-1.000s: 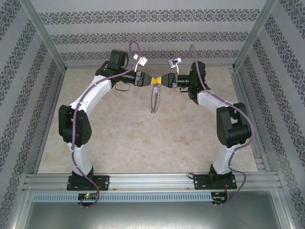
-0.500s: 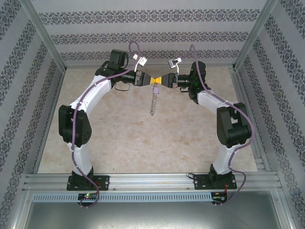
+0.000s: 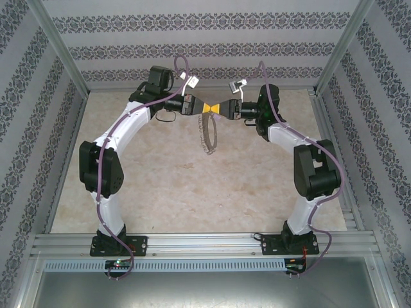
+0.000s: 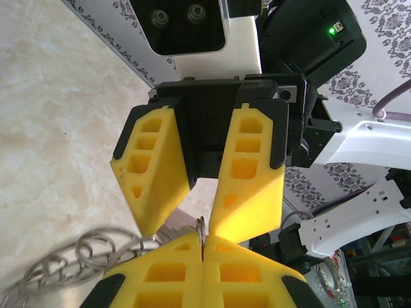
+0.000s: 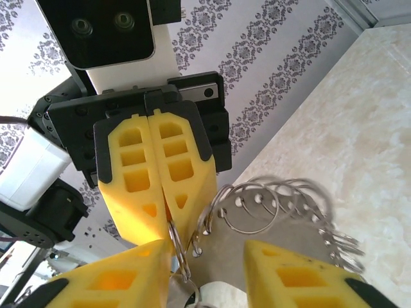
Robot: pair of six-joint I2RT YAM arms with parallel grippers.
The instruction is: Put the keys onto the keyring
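High over the far middle of the table, my left gripper [image 3: 205, 108] and right gripper [image 3: 216, 108] meet tip to tip. The keyring [image 3: 207, 135] hangs below them as a thin grey loop fringed with small rings. In the left wrist view my left gripper [image 4: 203, 247] is shut on the keyring's wire [image 4: 201, 228], and metal rings trail off to the left. My right gripper [image 5: 209, 260] is open, its fingers [image 4: 250, 179] straddling the wire [image 5: 174, 240]. Several small rings and a flat grey band [image 5: 276, 205] hang beside the wire. A pale piece [image 5: 215, 298] shows at the bottom edge.
The beige marbled tabletop [image 3: 192, 186] lies well below the hanging keyring. Patterned walls [image 3: 205, 48] close in the back and both sides. An aluminium rail [image 3: 205, 244] carries both arm bases at the near edge.
The hanging keyring has swung round, from a thin edge-on line to a wider curved loop. The right wrist has shifted slightly to the right. Both grippers stay tip to tip.
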